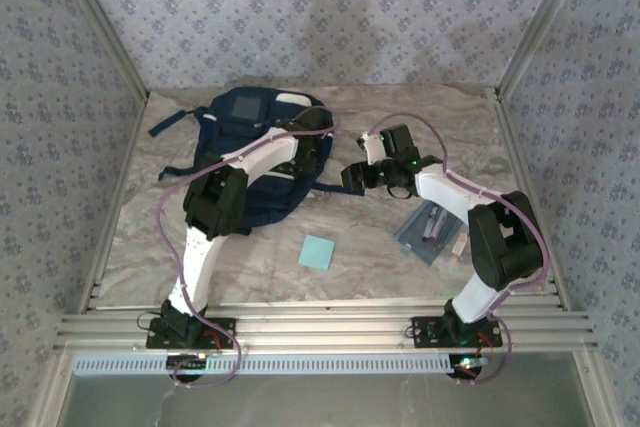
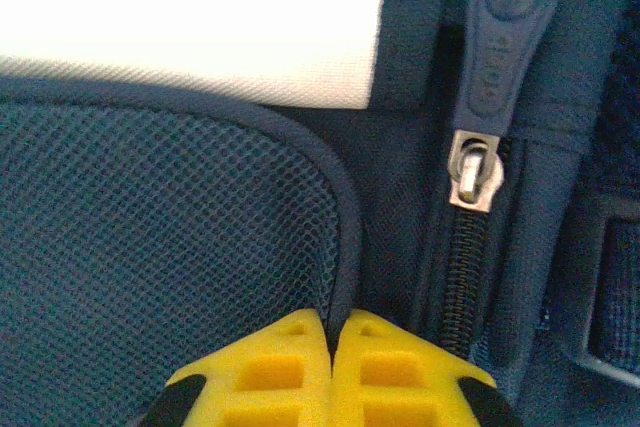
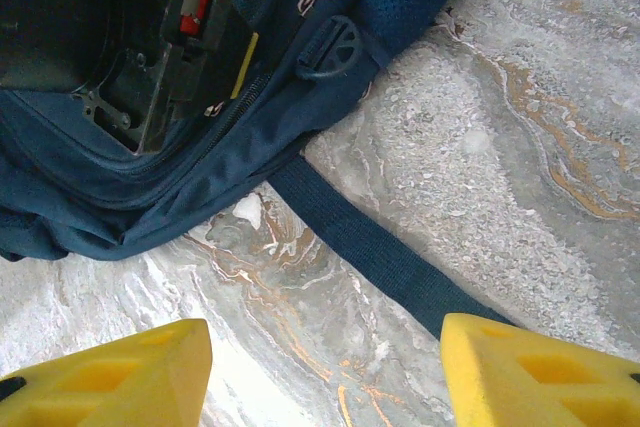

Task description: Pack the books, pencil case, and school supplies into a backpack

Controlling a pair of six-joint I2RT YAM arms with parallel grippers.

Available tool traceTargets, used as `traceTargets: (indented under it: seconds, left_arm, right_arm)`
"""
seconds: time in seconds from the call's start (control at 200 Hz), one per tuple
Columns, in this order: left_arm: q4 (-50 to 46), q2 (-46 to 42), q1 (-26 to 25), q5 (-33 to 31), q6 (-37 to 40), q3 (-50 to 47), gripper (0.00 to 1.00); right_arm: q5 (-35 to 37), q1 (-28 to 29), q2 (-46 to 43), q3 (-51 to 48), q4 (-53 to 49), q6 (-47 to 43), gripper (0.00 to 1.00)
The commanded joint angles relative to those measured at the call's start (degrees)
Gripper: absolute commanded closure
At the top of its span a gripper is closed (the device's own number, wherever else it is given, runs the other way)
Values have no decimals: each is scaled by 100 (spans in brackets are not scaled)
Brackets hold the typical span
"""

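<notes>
Pinching at the backpack (image 1: pixel 250 112), the left end effector (image 2: pixel 330 332) has its yellow fingers (image 2: pixel 400 377) pressed fully together, and the dark piped rim of a mesh pocket (image 2: pixel 150 247) runs straight into the seam between them, so the grip is on that thin edge of fabric. Just right of the tips a zip runs upward to a metal slider (image 2: pixel 474 173) with a long navy rubber pull (image 2: pixel 510 27) lying above it. A white patch (image 2: pixel 190 17) fills the upper left of the left wrist view.

From above, the backpack lies flat at the far left of the marbled surface (image 1: pixel 360 227), with the left arm stretched across it.

The right end effector (image 3: pixel 325 367) hangs over bare surface just beside the bag's lower right edge. Its two fingers (image 3: pixel 110 377) stand wide apart with nothing between them. A dark strap (image 3: pixel 380 247) trails from the bag diagonally across the surface under it, and a round plastic buckle (image 3: pixel 330 47) sits on the bag's side.

The pencil case (image 1: pixel 428 232) lies on the surface under the right forearm, well apart from the bag, red and dark pens showing through it. The light-blue pad (image 1: pixel 317 251) lies flat near the middle front, between the two arms, touching nothing
</notes>
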Motion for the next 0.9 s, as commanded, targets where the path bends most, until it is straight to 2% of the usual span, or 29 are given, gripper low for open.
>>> traceTargets:
  seconds: [0.0, 0.155, 0.415, 0.615, 0.894]
  left_arm:
    - [-206, 343, 165, -42, -26, -375, 100]
    - [-173, -94, 173, 50, 59, -318, 100]
    - [-473, -1064, 177, 563, 294, 197, 100]
    - [-710, -1239, 183, 706, 406, 608, 100]
    - [-992, -1401, 276, 1062, 509, 1108, 100]
  right_arm:
    - [93, 24, -165, 86, -174, 34, 36]
    - [92, 22, -201, 42, -159, 43, 37]
    - [-47, 5, -110, 63, -30, -197, 37]
    - [-286, -31, 117, 203, 21, -573, 37]
    - [-760, -33, 547, 198, 603, -1322, 37]
